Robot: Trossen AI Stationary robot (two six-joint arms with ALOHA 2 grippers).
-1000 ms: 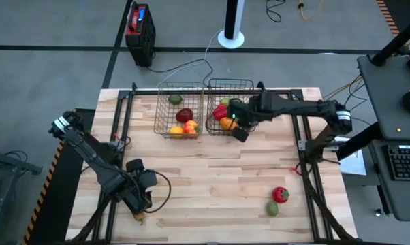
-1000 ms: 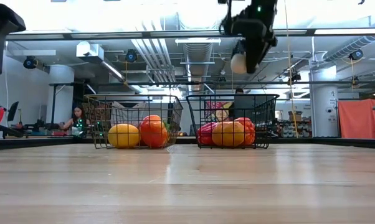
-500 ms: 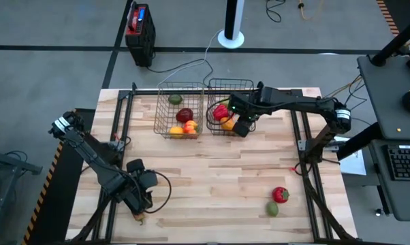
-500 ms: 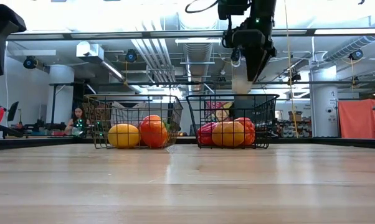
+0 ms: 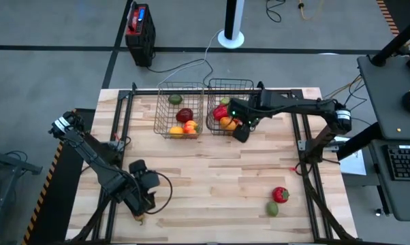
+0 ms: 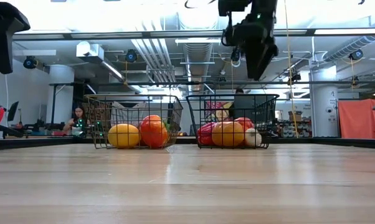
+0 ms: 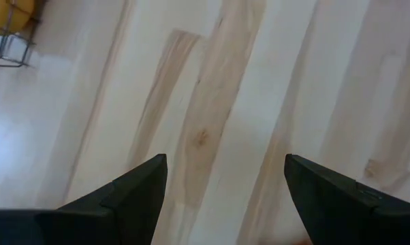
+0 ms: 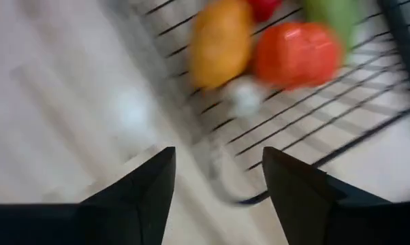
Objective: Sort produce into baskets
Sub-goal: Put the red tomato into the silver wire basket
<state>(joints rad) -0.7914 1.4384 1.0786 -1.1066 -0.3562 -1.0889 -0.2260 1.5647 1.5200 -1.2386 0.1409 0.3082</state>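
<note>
Two dark wire baskets stand side by side at the table's far edge. The left basket (image 5: 169, 124) holds green, dark red, orange and yellow produce. The right basket (image 5: 248, 84) holds a red pepper (image 5: 221, 111), orange and green pieces, and a white garlic bulb (image 6: 253, 137) lying at its near right corner, also seen in the right wrist view (image 8: 244, 95). My right gripper (image 5: 240, 129) hangs open and empty above that corner (image 6: 257, 59). My left gripper (image 5: 145, 187) is open and empty over the table's near left (image 7: 225, 170). A red pepper (image 5: 280, 194) and a green piece (image 5: 272, 209) lie on the near right.
A black and red box (image 5: 139, 27) and a white post base (image 5: 231, 37) stand on the floor beyond the table. Bare wood (image 5: 212, 177) lies between the baskets and the near edge. A person (image 6: 78, 120) sits in the room behind.
My right gripper, which held the white garlic bulb above the right basket, has let it go. The bulb has fallen into the basket and lies at its near right corner. The gripper stays above that spot.
</note>
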